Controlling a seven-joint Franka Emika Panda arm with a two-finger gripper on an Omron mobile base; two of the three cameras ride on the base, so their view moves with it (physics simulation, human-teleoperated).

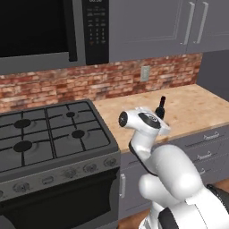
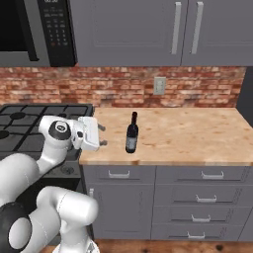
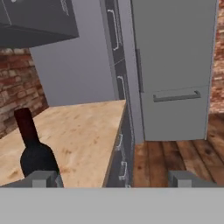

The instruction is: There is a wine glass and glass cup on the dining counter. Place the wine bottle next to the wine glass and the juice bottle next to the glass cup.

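Observation:
The wine bottle (image 2: 132, 133), slim and near-black with a dark red cap, stands upright on a wood-topped counter (image 2: 188, 136) with grey drawers. In the left base view its neck (image 1: 162, 106) rises just behind my hand. My gripper (image 2: 103, 135) is open, level with the bottle and a short way to its left, pointing at it without touching. In the hand view the bottle (image 3: 34, 153) stands at the lower left, close to the left fingertip (image 3: 43, 178), and nothing lies between the fingers of the gripper (image 3: 114, 179). The wine glass, glass cup, juice bottle and dining counter are out of view.
A gas stove (image 1: 44, 134) adjoins the counter on the left, under a microwave (image 1: 49, 31). Grey wall cabinets (image 2: 148, 29) hang above a brick backsplash with an outlet (image 2: 159, 85). Beyond the counter's far end stands a tall grey fridge (image 3: 175, 65) on wood flooring.

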